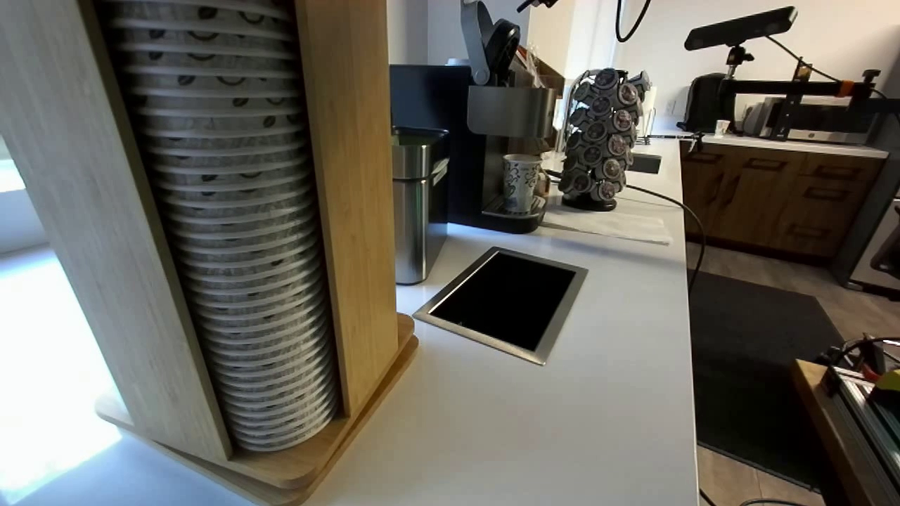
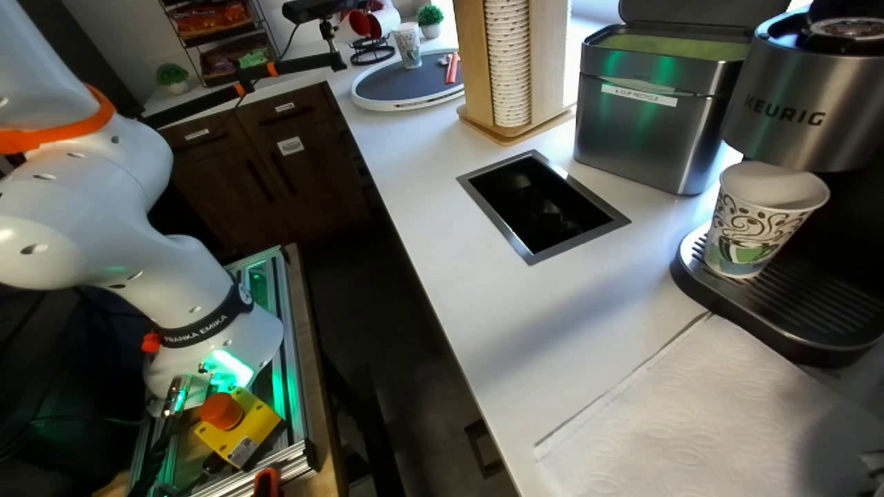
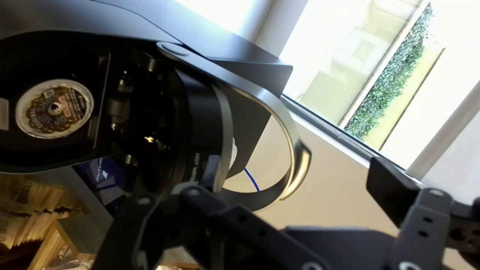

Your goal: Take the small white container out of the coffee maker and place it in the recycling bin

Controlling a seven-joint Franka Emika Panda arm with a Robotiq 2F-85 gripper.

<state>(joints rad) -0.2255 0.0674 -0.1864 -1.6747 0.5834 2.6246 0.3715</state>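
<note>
The coffee maker (image 1: 512, 112) stands on the counter with its lid handle raised; it also shows in an exterior view (image 2: 804, 114) and the wrist view (image 3: 123, 26). The small white container is a round pod with a white rim and brown label (image 3: 54, 108), seated in the open chamber; its top shows in an exterior view (image 2: 846, 27). The recycling bin (image 2: 642, 138) is silver, open, green-lined and labelled; it shows in an exterior view (image 1: 415, 211). My gripper (image 3: 300, 180) is open and empty beside the raised lid. Its left finger overlaps the lid; contact cannot be told.
A patterned paper cup (image 2: 756, 228) stands on the drip tray. A pod tower (image 1: 601, 133) stands beyond the machine. A metal-rimmed counter opening (image 1: 562, 309) lies before the bin. A wooden cup holder (image 1: 358, 211) and paper towel (image 2: 690, 421) sit on the counter.
</note>
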